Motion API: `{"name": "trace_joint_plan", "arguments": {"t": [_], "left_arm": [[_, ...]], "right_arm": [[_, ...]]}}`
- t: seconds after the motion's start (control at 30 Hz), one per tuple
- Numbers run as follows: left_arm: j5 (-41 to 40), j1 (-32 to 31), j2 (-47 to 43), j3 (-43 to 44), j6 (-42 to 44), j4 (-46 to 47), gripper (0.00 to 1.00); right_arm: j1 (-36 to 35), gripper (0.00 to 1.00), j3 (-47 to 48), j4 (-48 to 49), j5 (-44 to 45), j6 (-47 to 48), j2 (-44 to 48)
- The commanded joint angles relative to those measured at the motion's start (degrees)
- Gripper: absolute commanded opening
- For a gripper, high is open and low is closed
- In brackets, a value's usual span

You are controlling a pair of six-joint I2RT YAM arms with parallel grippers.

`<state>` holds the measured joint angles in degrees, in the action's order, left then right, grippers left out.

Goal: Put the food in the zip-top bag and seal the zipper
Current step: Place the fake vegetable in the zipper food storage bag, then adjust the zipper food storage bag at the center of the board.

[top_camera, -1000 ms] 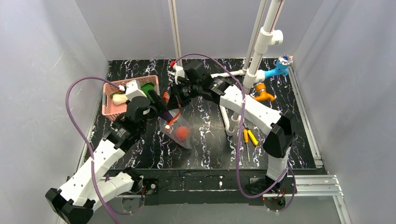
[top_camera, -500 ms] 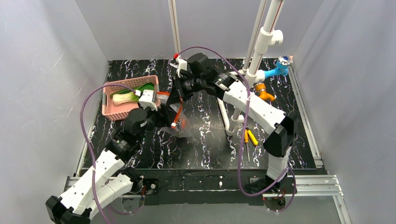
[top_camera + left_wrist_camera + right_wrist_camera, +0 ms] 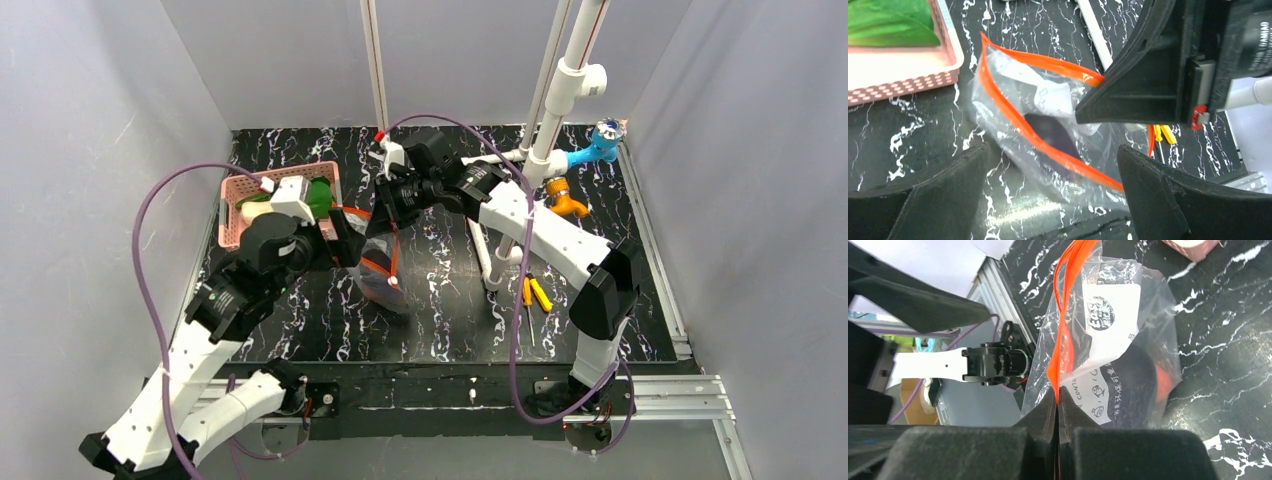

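The zip-top bag (image 3: 1013, 107) hangs from the right gripper above the black marbled table (image 3: 898, 142), its mouth gaping and the zipper (image 3: 1013, 117) bowed into two separate orange lines. Inside the bag a dark eggplant (image 3: 1050, 134) shows through the plastic, below a white printed label (image 3: 1055, 97). The left gripper (image 3: 1052, 152) hovers on the near side of the bag, its two fingers (image 3: 943, 185) spread wide apart. The right gripper (image 3: 1088, 102) meets the bag's far zipper line. Left of the bag sits a pink basket (image 3: 908, 80) holding the green-leaved bok choy (image 3: 888, 22). Beyond the bag's right end, the yellow-handled tools (image 3: 1163, 132) peek out.
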<state>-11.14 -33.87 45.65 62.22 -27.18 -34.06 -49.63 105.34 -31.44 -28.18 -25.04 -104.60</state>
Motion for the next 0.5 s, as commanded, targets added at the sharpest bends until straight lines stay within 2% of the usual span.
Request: {"name": "trace_joint_plan", "arguments": {"t": [0.0, 0.13, 0.2, 0.3, 0.37, 0.47], "left_arm": [[-0.8, -0.1, -3.9, 1.2, -3.1, -7.1, 0.95], [-0.1, 0.0, -6.5, 1.1, -5.4, -5.7, 0.81], [-0.2, -0.1, -6.8, 0.3, -6.9, -4.8, 0.69], [-5.1, -0.1, -5.7, -0.5, -11.5, -7.4, 0.49], [-7.4, -0.1, -3.3, -0.2, -14.0, -8.8, 0.48], [-11.0, -0.1, 2.3, 3.3, -17.8, -13.4, 0.55]], "right_arm": [[0.1, 0.01, -2.6, 1.5, 0.8, 1.6, 4.3], [0.0, 0.01, -4.5, 1.3, 1.4, 1.9, 5.4], [-0.3, 0.01, -5.0, 0.8, 1.9, 2.2, 5.9], [-1.2, 0.01, -6.2, 0.5, 4.9, 3.1, 7.2], [-1.4, 0.01, -6.7, 0.4, 6.2, 3.4, 7.8], [-1.6, 0.01, -7.1, 0.1, 7.8, 4.0, 8.4]]}}
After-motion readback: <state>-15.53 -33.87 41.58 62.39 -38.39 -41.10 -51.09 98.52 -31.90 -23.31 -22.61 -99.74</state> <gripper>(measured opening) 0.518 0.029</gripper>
